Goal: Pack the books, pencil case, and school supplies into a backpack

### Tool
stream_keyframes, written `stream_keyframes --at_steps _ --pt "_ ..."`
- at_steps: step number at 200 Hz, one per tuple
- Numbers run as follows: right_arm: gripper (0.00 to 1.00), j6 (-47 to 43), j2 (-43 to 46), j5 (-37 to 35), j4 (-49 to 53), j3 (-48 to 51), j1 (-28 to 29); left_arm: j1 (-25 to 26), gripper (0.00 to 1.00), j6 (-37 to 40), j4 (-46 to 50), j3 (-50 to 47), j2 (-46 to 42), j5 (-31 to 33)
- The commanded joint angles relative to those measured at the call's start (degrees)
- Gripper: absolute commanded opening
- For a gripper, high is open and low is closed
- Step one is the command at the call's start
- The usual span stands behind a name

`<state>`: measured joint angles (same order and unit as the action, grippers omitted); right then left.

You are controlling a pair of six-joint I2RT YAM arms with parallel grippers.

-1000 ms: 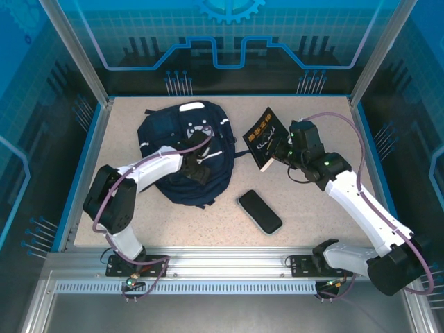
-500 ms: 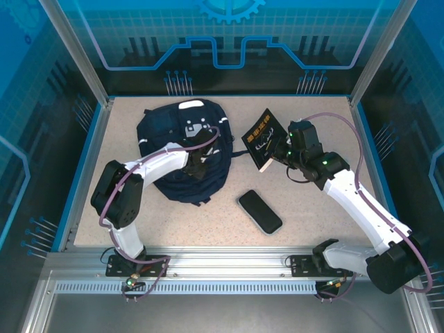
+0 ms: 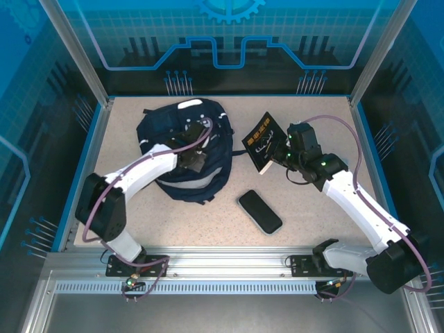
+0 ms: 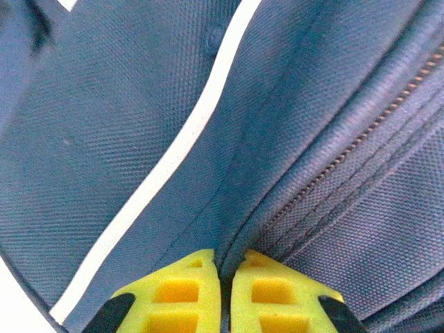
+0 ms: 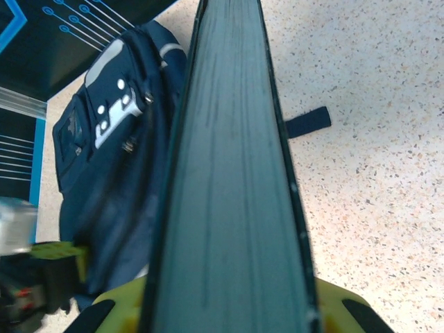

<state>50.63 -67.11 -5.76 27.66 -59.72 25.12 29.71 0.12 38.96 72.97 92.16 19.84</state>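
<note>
Lying nearest the arm bases, a black oblong case (image 3: 260, 211) was flat on the speckled table (image 3: 139, 215), apart from both arms. Beyond it to the left, the left gripper (image 3: 196, 158) sat on the navy backpack (image 3: 173, 132). Its 2 yellow fingers (image 4: 184, 295) were pressed together on a fold of fabric beside a zipper (image 4: 361, 133) and a white stripe (image 4: 170, 159). To the right, the right gripper (image 3: 281, 154) pinched a dark book (image 3: 261, 139), tilted on edge just beside the backpack's right side. Farthest back, white patches (image 3: 192, 106) marked the backpack's top.
</note>
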Motion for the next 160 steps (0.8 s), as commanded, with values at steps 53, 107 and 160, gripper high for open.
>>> stream_keyframes --at_steps 53,107,160 --pt "0.1 -2.06 5.9 15.53 -10.66 7.17 -2.45 -0.35 0.0 -4.38 -13.36 3.76 -10.57 -0.63" --pt "0.1 8.07 0.44 29.32 -28.84 15.71 -0.56 -0.31 0.0 -7.55 -17.96 4.95 -9.99 -3.7" --pt "0.11 13.95 -10.76 30.58 -40.91 12.73 4.11 -0.3 0.0 -8.08 -17.15 5.08 -10.25 -3.76"
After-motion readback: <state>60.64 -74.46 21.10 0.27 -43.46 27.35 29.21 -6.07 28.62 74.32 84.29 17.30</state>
